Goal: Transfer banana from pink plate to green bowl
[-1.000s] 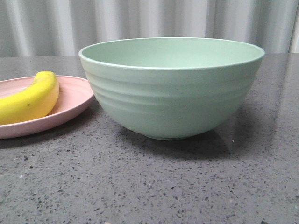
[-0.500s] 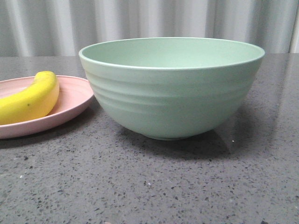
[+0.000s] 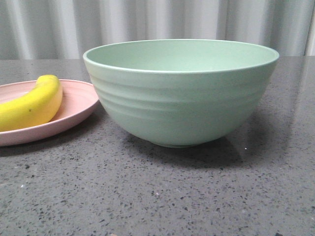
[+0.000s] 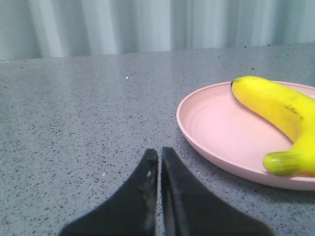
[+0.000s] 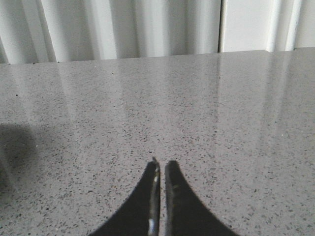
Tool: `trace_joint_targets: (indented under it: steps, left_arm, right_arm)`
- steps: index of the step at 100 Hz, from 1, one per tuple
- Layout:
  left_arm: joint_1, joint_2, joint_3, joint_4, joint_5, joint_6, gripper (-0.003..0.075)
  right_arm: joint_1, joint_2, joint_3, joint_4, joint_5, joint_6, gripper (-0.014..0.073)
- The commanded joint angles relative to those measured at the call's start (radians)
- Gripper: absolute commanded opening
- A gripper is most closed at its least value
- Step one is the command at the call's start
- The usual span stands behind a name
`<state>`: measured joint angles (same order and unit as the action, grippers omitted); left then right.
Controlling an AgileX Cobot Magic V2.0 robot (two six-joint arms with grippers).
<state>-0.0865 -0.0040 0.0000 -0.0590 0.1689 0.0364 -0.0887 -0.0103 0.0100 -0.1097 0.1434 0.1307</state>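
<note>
I have the banana (image 3: 30,104) lying on the pink plate (image 3: 74,110) at the left of the table (image 3: 162,196), with the green bowl (image 3: 181,93) just to its right, its wall close beside the plate's rim; I can't tell whether they touch. Nothing has been picked up, so I judge the step in hand to be the reach and grasp. My left gripper (image 4: 160,153) sits low over the bare grey surface near the plate, fingers pressed together with only a hairline gap, holding nothing. My right gripper (image 5: 161,164) is likewise closed and empty over open table, with no task object in its view. The left arm is the natural choice, since its wrist view shows the plate (image 4: 221,132) and banana (image 4: 275,110) close ahead. To do this well, I'd spread the fingers before approaching, come in above the raised rim instead of across it, and straddle the thick middle of the fruit across its width. The skin looks smooth and slippery, so I'd close firmly and centred. The bowl is deep, so I'd lift well above its edge before carrying across.
</note>
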Motion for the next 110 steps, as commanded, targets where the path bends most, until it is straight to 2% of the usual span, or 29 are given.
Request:
trace_joint_targets:
  steps: [1,34,57,74,79,83,98,103,110]
  left_arm:
    - [0.0,-0.026,0.0,-0.02,-0.09,0.0,-0.002]
    - [0.0,0.137,-0.159,0.002,-0.088,0.0,-0.002]
    - [0.0,0.331,-0.284,0.0,-0.128,0.0,-0.002]
    - [0.0,0.436,-0.312,0.0,-0.19,0.0,-0.0015]
    - [0.0,0.463,-0.313,0.0,-0.21,0.0,0.0013]
    - [0.0,0.484,-0.313,-0.002,-0.221,0.0,0.0065]
    - [0.0,0.542,-0.313,-0.002,-0.305,0.0,0.0349]
    - [0.0,0.557,-0.313,-0.002,-0.339,0.0,0.0396]
    - [0.0,0.578,-0.325,-0.002,-0.349,0.0,0.0402]
  right_arm:
    - [-0.005,-0.022,0.017,-0.01,-0.081,-0.007,-0.0071]
    - [-0.005,0.063,-0.106,0.003,0.008,-0.007,-0.0071]
    - [-0.005,0.241,-0.263,0.023,0.089,-0.007,-0.0061]
    - [-0.005,0.399,-0.394,0.068,0.215,-0.007,-0.0063]
    - [-0.005,0.433,-0.412,0.076,0.197,-0.007,-0.0064]
    - [-0.005,0.453,-0.416,0.076,0.171,-0.007,-0.0064]
    - [-0.005,0.519,-0.416,0.089,0.157,-0.007,-0.0064]
    - [-0.005,0.531,-0.416,0.095,0.16,-0.007,-0.0064]
    - [-0.005,0.542,-0.416,0.098,0.156,-0.007,-0.0064]
